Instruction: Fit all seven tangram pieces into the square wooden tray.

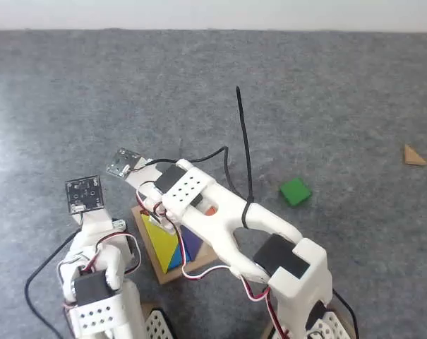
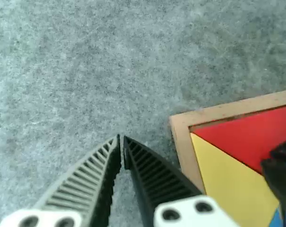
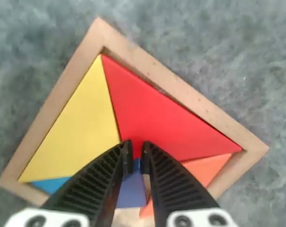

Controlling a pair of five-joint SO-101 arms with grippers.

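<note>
The square wooden tray [image 3: 147, 64] holds a yellow triangle [image 3: 81, 132], a red triangle [image 3: 157, 118], an orange piece [image 3: 204, 170], a blue piece [image 3: 48, 183] and a purple piece [image 3: 131, 191]. My right gripper [image 3: 136, 147] hangs just over the tray's middle, where red meets purple, its fingers a narrow slit apart. My left gripper [image 2: 122, 139] is shut and empty over the carpet, just outside a corner of the tray [image 2: 180, 137]. A green square [image 1: 295, 191] and a tan triangle [image 1: 413, 155] lie loose on the carpet to the right.
Grey carpet covers the whole table. The right arm [image 1: 227, 219] stretches over the tray [image 1: 164, 272] and hides much of it. The left arm [image 1: 93, 275] stands beside the tray's left edge. A black cable [image 1: 245, 148] rises above the right arm.
</note>
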